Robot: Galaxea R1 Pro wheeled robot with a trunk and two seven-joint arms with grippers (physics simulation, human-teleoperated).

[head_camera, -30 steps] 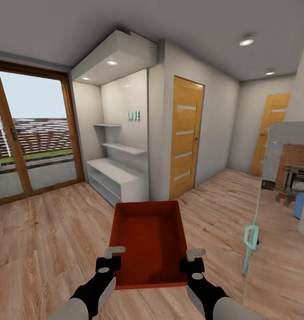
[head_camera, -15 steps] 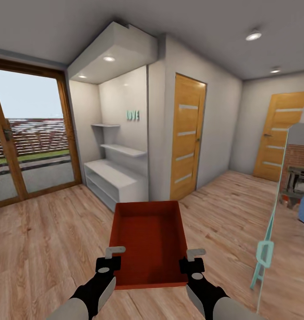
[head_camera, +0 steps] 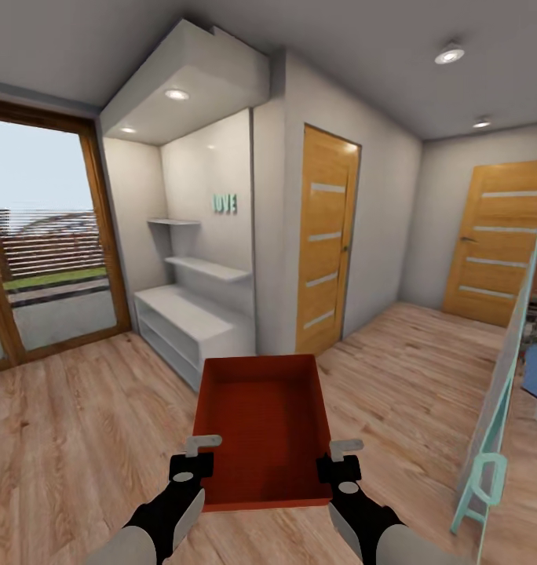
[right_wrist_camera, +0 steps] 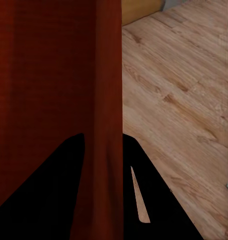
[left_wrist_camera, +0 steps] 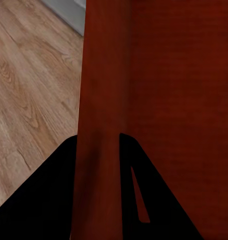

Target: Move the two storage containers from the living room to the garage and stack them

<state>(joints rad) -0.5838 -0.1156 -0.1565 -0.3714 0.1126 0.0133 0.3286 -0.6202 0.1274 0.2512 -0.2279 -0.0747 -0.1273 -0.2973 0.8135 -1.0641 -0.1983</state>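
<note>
An orange-red open-top storage container (head_camera: 262, 428) hangs level in front of me above the light wood-plank floor. My left gripper (head_camera: 196, 459) is shut on its left wall near the front corner, and my right gripper (head_camera: 341, 461) is shut on its right wall. In the left wrist view the container wall (left_wrist_camera: 101, 100) runs between the two dark fingers (left_wrist_camera: 39, 200). The right wrist view has the other wall (right_wrist_camera: 106, 100) clamped the same way between dark fingers (right_wrist_camera: 159, 200). The bin is empty inside.
A white shelf unit (head_camera: 191, 318) in a wall niche stands ahead left, a wooden door (head_camera: 325, 239) beside it. A second wooden door (head_camera: 500, 243) lies down the hallway at right. Wood-framed glass doors (head_camera: 41, 243) are at left. A glass panel with a teal handle (head_camera: 487, 479) is close on my right.
The whole view has moved forward: the shelf niche and doors grew, and the niche slid slightly left. The container and both grippers keep the same place in the picture.
</note>
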